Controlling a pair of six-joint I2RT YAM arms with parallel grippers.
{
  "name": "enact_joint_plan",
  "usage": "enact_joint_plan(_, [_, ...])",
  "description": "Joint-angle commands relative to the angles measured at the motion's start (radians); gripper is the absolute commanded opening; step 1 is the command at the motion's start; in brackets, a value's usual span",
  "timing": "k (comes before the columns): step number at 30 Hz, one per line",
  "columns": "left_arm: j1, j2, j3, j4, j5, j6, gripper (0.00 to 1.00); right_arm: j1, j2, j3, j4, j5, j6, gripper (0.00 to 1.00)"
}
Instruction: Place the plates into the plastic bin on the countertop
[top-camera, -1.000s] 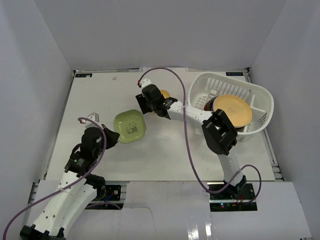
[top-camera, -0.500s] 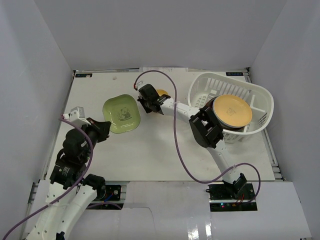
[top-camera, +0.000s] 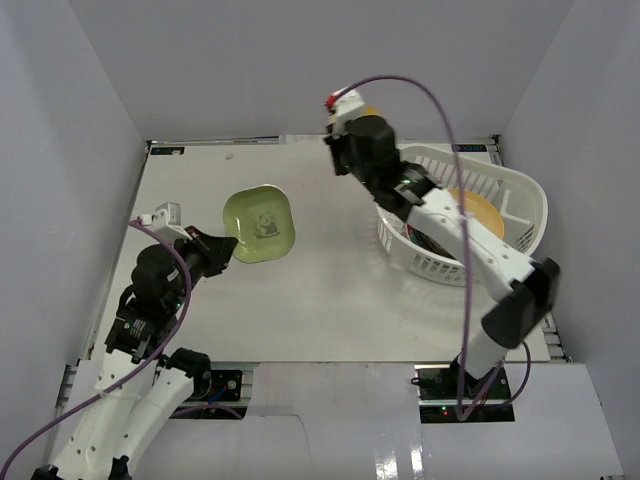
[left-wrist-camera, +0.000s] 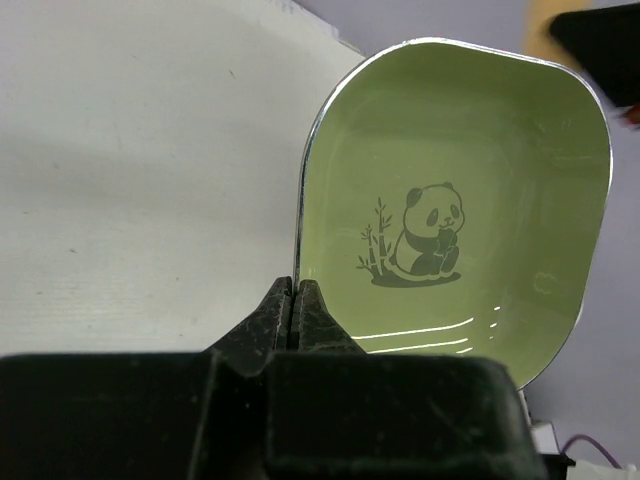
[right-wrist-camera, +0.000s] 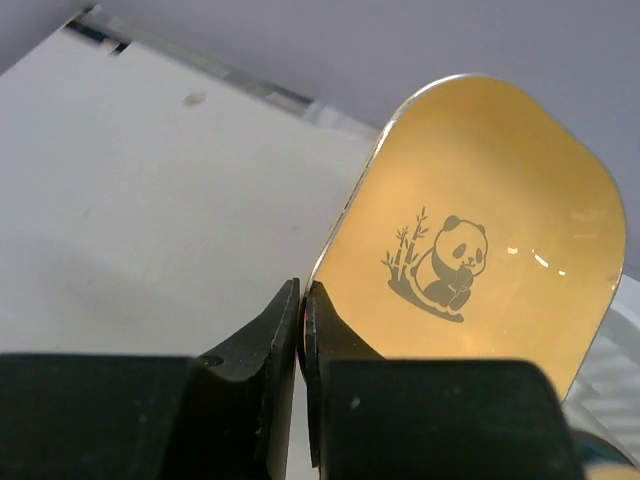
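Observation:
My left gripper (top-camera: 222, 247) (left-wrist-camera: 295, 290) is shut on the rim of a small square green plate (top-camera: 261, 224) (left-wrist-camera: 460, 210) with a panda drawing, held tilted above the countertop (top-camera: 330, 300) left of centre. My right gripper (top-camera: 362, 118) (right-wrist-camera: 302, 290) is shut on the edge of a small square yellow plate (top-camera: 369, 110) (right-wrist-camera: 490, 230) with the same panda, raised high at the back, just left of the plastic bin (top-camera: 535, 200). In the bin a round yellow plate (top-camera: 475, 210) lies on top of darker plates (top-camera: 420, 235).
White walls close in the countertop on three sides. The right arm's forearm (top-camera: 470, 240) stretches across the bin's near side. A purple cable (top-camera: 450, 140) arcs above the bin. The left arm's base (top-camera: 185, 370) sits at the near edge.
My right gripper closed on the yellow square plate and lifted it from the table up and right toward the bin. My left gripper lifted the green plate higher.

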Motion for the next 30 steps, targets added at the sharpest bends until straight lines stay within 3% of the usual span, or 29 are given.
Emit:
enact_joint_plan(1, [-0.001,0.056,-0.021,0.103,0.163,-0.057,0.0,-0.148,-0.223,-0.146,-0.061,0.167,0.019,0.08])
enact_joint_plan(5, [-0.006,0.148,0.002,0.194,0.234,-0.09,0.0,-0.354,-0.427,-0.512,-0.026,0.068,0.14,0.08])
enact_joint_plan(7, [-0.023,0.21,0.042,0.214,0.242,-0.09,0.0,-0.46,-0.502,-0.602,0.01,-0.007,0.175,0.08])
enact_joint_plan(10, [-0.098,0.279,0.115,0.235,0.197,-0.068,0.0,-0.541,-0.511,-0.667,0.012,-0.049,0.186,0.08])
enact_joint_plan(15, [-0.331,0.489,0.246,0.24,-0.066,-0.005,0.0,-0.589,-0.472,-0.68,0.012,-0.156,0.212,0.1])
enact_joint_plan(19, [-0.498,0.645,0.359,0.247,-0.176,0.027,0.0,-0.601,-0.484,-0.664,-0.026,-0.164,0.261,0.53])
enact_joint_plan(20, [-0.513,0.675,0.379,0.252,-0.186,0.036,0.0,-0.615,-0.511,-0.644,-0.043,-0.168,0.275,0.71])
enact_joint_plan(23, [-0.572,0.788,0.468,0.252,-0.231,0.059,0.0,-0.652,-0.568,-0.501,-0.103,-0.175,0.303,0.84])
enact_joint_plan(25, [-0.612,0.874,0.519,0.252,-0.269,0.07,0.0,-0.676,-0.583,-0.403,-0.161,-0.181,0.311,0.81])
enact_joint_plan(27, [-0.648,0.97,0.602,0.255,-0.292,0.078,0.0,-0.696,-0.599,-0.264,-0.193,-0.193,0.315,0.62])
enact_joint_plan(28, [-0.659,1.006,0.634,0.254,-0.312,0.079,0.0,-0.696,-0.605,-0.225,-0.21,-0.201,0.324,0.46])
enact_joint_plan(29, [-0.67,1.044,0.666,0.254,-0.32,0.078,0.0,-0.696,-0.629,-0.178,-0.224,-0.213,0.335,0.14])
enact_joint_plan(30, [-0.685,1.082,0.741,0.254,-0.327,0.076,0.0,-0.696,-0.646,-0.174,-0.216,-0.234,0.346,0.08])
